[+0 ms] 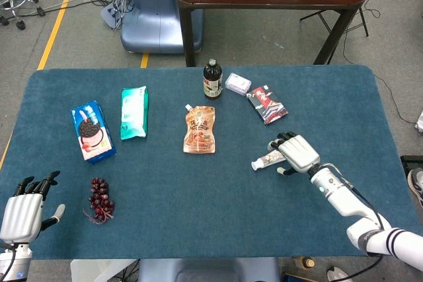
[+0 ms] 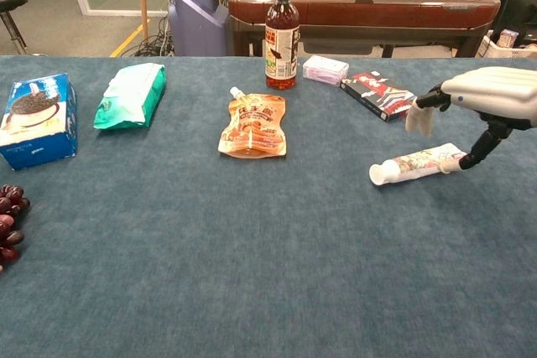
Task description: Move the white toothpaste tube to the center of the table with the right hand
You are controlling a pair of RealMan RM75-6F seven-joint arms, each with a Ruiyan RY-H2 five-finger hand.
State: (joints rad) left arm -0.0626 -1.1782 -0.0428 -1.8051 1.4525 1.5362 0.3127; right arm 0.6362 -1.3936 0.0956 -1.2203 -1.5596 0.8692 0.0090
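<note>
The white toothpaste tube (image 1: 264,160) (image 2: 414,163) lies flat on the blue table, right of the middle, with its cap pointing left. My right hand (image 1: 296,153) (image 2: 487,96) hovers over the tube's tail end with its fingers spread. In the chest view one whitish fingertip reaches down to the tail, and nothing is gripped. My left hand (image 1: 24,210) is open at the table's near left corner, left of the grapes (image 1: 101,199); the chest view does not show it.
Behind the tube lie a red-black box (image 1: 267,104) (image 2: 383,95), a small white pack (image 1: 238,83) and a dark bottle (image 1: 212,79) (image 2: 282,39). An orange pouch (image 1: 199,130) (image 2: 252,126), a green pack (image 1: 134,111) and a blue cookie box (image 1: 92,131) lie further left.
</note>
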